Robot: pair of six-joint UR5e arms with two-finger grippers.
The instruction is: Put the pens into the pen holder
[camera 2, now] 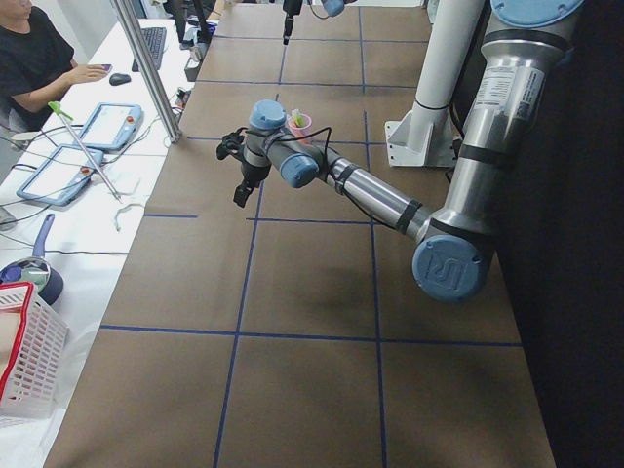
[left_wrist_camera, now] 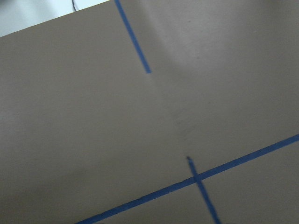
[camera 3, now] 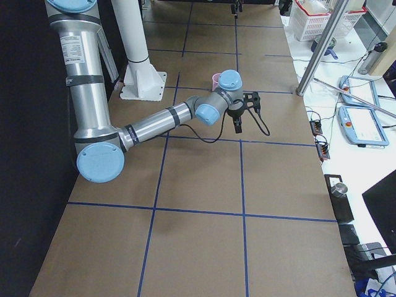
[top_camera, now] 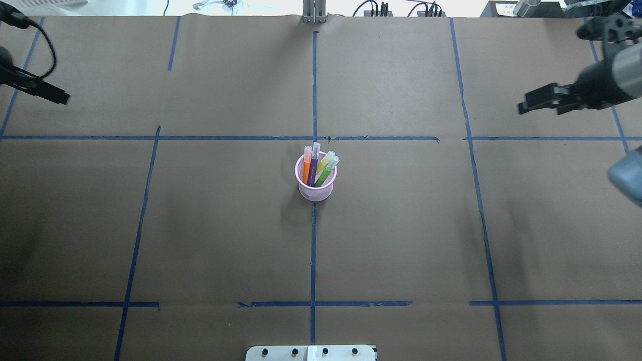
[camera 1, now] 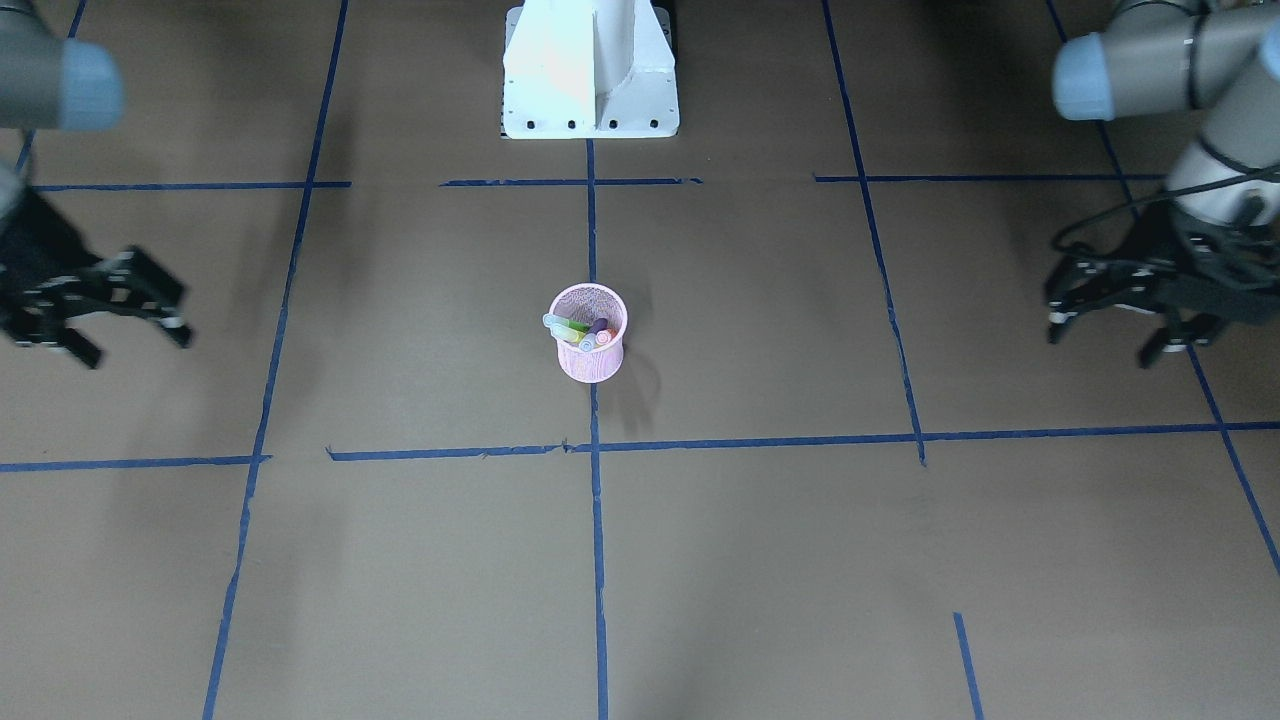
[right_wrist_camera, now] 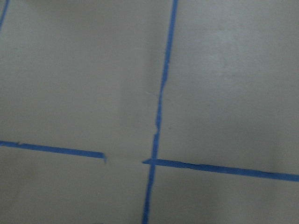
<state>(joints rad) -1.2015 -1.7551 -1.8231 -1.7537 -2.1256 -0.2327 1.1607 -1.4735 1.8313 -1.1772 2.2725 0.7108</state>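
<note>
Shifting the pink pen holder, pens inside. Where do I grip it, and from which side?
Probably the pen holder by its mesh wall below the rim, jaws across the round body, coming low from the robot's side. The pens stick out above the rim, leaning away from the robot, so a top-down grasp risks hitting them.

pens' [top_camera: 317,169] btms hidden in pen holder [top_camera: 316,192], left end effector [top_camera: 56,95] cropped — overhead
</note>
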